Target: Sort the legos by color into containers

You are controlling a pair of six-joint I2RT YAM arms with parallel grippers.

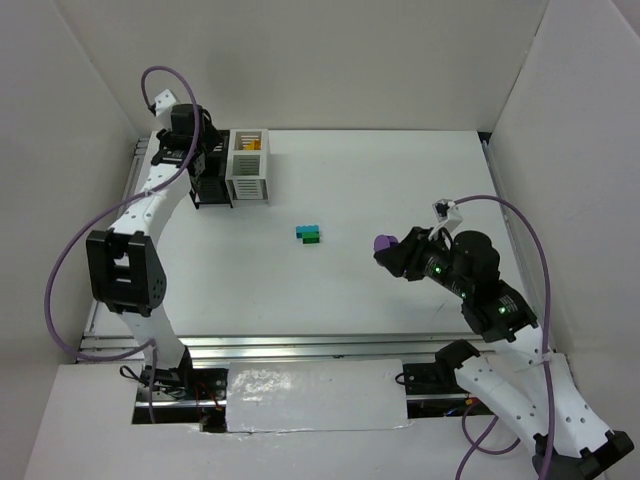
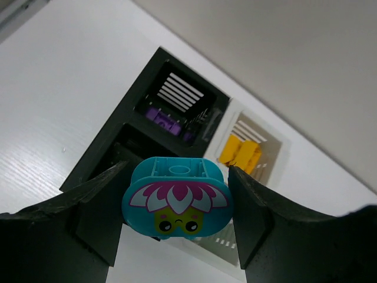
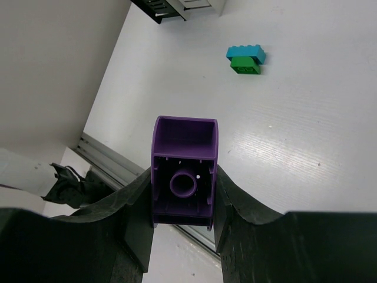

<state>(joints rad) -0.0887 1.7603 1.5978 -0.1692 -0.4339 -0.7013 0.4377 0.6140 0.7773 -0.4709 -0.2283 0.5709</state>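
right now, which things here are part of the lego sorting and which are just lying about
Job:
teal flower brick, held
purple brick, held
teal and green bricks on the table
black bin
white bin holding yellow bricks

Lying about:
purple cables
shiny sheet at near edge

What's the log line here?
left gripper: holds teal brick by black bin | right gripper: holds purple brick | loose: green brick

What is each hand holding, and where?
Left hand pinches the teal flower brick by its sides; right hand pinches the purple brick by its sides.
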